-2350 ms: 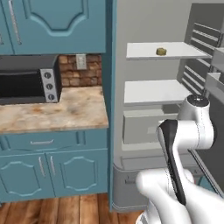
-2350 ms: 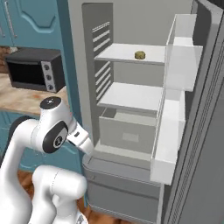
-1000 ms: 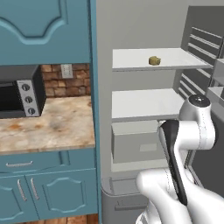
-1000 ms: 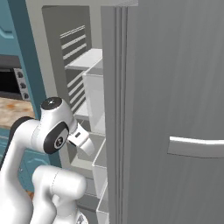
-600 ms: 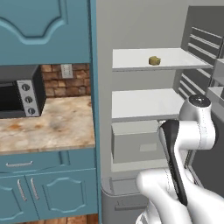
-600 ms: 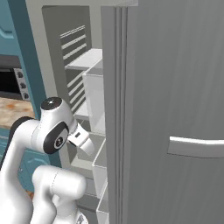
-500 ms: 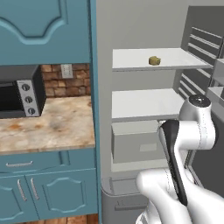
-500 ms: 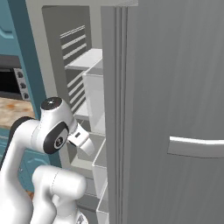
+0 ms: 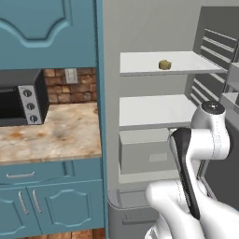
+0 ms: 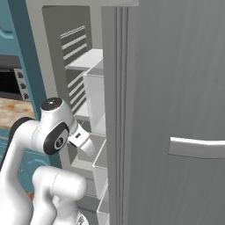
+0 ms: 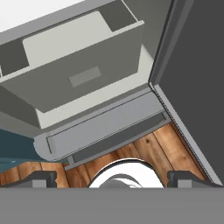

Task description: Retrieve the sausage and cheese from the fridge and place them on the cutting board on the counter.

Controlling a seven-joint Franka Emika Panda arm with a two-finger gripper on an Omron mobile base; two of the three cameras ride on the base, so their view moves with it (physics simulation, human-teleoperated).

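Note:
The grey fridge stands open ahead, with white shelves and a grey drawer low inside. On its top shelf lies the cheese, a small yellowish-tan chunk, alone. The sausage, the cutting board and the task's counter are out of view. My arm is folded in front of the fridge's lower right. In the hand view my gripper points down at the drawer and the fridge's base; its fingertips stand wide apart with nothing between them, so it is open.
The open fridge door with its bar handle stands close on the right, door bins facing the arm. Left of the fridge a black toaster oven sits on a beige top over teal cabinets. The floor is wood.
Since the earliest frames the base has driven, shifting both base views rightward toward the fridge and its door. Over the last second nothing has visibly moved.

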